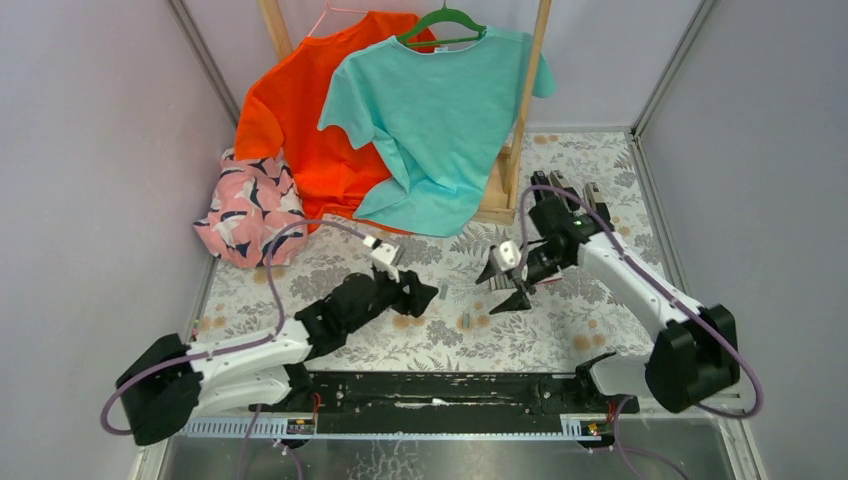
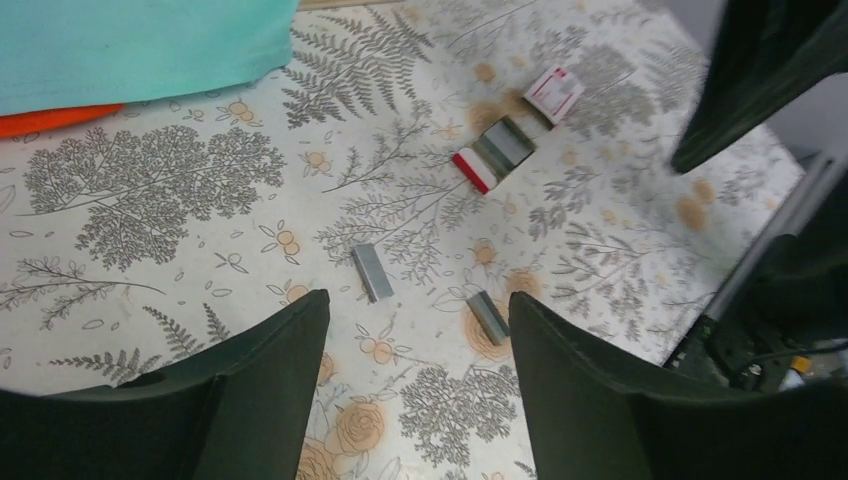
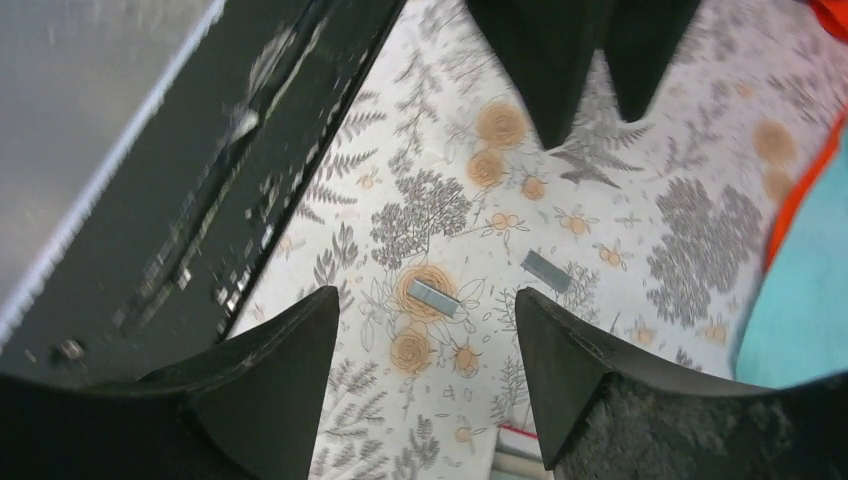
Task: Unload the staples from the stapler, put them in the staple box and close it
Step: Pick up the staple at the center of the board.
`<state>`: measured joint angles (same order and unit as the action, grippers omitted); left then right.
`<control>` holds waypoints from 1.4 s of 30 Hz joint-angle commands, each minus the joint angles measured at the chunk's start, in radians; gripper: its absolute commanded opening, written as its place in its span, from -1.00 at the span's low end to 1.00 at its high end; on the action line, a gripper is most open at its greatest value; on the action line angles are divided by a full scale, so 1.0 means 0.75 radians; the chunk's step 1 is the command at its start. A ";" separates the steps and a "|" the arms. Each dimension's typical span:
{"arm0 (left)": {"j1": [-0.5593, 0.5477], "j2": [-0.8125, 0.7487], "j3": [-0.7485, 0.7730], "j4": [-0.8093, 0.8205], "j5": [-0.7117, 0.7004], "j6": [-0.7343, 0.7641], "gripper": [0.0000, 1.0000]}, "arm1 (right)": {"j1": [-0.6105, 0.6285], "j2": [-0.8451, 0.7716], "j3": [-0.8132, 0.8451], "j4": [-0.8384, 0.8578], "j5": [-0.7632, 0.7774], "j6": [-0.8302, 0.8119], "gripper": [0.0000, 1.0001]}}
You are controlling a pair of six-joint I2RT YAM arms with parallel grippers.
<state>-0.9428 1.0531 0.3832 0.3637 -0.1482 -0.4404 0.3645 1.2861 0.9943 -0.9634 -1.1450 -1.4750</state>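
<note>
Two short silver-grey staple strips lie loose on the floral table cover. The left wrist view shows one [image 2: 372, 272] ahead of the left finger and the other [image 2: 487, 316] beside the right finger. Both also show in the right wrist view [image 3: 432, 296] [image 3: 546, 271]. In the top view I make out both strips [image 1: 465, 320]. My left gripper [image 1: 425, 293] [image 2: 415, 300] is open and empty, low over the table. My right gripper [image 1: 510, 288] [image 3: 425, 292] is open and empty, facing the left one, above the strips. I cannot pick out the stapler in any view.
A small white-and-pink box [image 2: 555, 92] and a red-ended tray with grey content [image 2: 495, 155] lie beyond the strips. A wooden rack with orange [image 1: 300, 120] and teal [image 1: 430, 110] shirts stands at the back. A pink patterned bag [image 1: 245, 210] sits at the left. The black base rail [image 1: 430, 390] runs along the near edge.
</note>
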 commanded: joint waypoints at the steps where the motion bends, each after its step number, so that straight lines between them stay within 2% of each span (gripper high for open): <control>1: 0.000 -0.188 -0.164 0.251 0.069 0.067 0.56 | 0.130 0.136 0.062 -0.182 0.179 -0.708 0.44; 3: 0.002 -0.259 -0.217 0.266 0.060 0.056 0.68 | 0.187 0.247 0.128 -0.187 0.261 -0.782 0.39; 6: 0.005 -0.328 -0.273 0.252 0.026 0.036 0.77 | 0.258 0.439 0.289 -0.181 0.348 -0.780 0.28; 11: 0.005 -0.447 -0.347 0.206 -0.023 0.002 0.79 | 0.347 0.633 0.437 -0.142 0.465 -0.747 0.17; 14: 0.004 -0.545 -0.387 0.201 -0.052 0.005 0.80 | 0.416 0.705 0.478 -0.126 0.601 -0.738 0.14; 20: 0.005 -0.609 -0.376 0.087 -0.117 0.022 0.79 | 0.543 0.778 0.538 -0.094 0.852 -0.704 0.09; 24: 0.004 -0.615 -0.299 -0.149 -0.269 -0.004 0.79 | 0.613 0.793 0.565 -0.045 0.985 -0.685 0.07; 28: 0.005 -0.615 -0.257 -0.284 -0.395 -0.024 0.81 | 0.676 0.822 0.582 -0.006 1.086 -0.669 0.04; 34: 0.005 -0.646 -0.249 -0.355 -0.444 -0.022 0.83 | 0.749 0.862 0.578 0.045 1.252 -0.651 -0.04; 42: 0.005 -0.737 -0.270 -0.409 -0.483 -0.028 0.85 | 0.794 0.891 0.567 0.070 1.368 -0.659 -0.08</control>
<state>-0.9417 0.5335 0.1684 0.0792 -0.4629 -0.4549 0.9436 1.9480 1.3994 -0.9031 -0.2001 -1.9625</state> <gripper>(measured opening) 0.925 0.469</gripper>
